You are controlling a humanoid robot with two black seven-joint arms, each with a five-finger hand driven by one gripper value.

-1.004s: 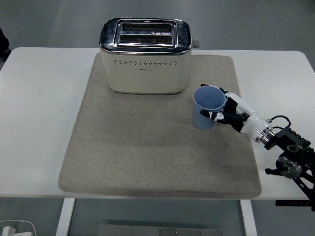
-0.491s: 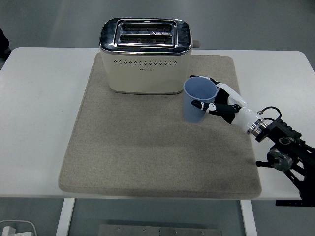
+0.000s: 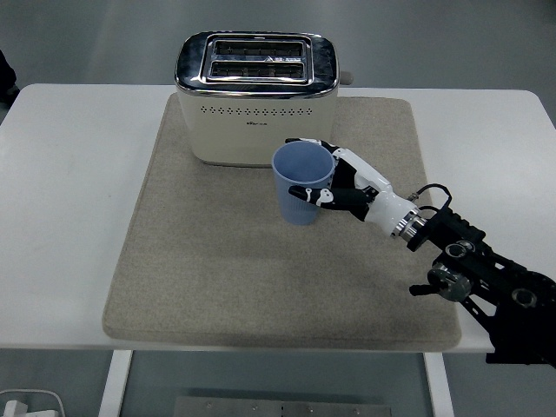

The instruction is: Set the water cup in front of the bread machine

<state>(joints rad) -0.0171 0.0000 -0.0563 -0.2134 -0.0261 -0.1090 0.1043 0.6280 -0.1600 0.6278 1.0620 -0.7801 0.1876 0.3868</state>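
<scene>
The right hand grasps the blue water cup from its right side, fingers wrapped round the wall and the thumb across its near face. The cup is upright, mouth open to the top, and sits just in front of the cream bread machine, toward that machine's right half, over the grey mat that covers the middle of the white bench. Whether the cup's base rests on the mat or hangs just above it cannot be told from this view. The left arm is not in view.

The risks lie in the setting-down. If the cup is released while off the mat, it may drop and tip, since the mat is soft and the cup is tall for its base. The far fingers are close to the machine's front wall; carrying the cup further in could knock them or the rim against it. Opening the hand unevenly could drag the cup sideways and topple it.
</scene>
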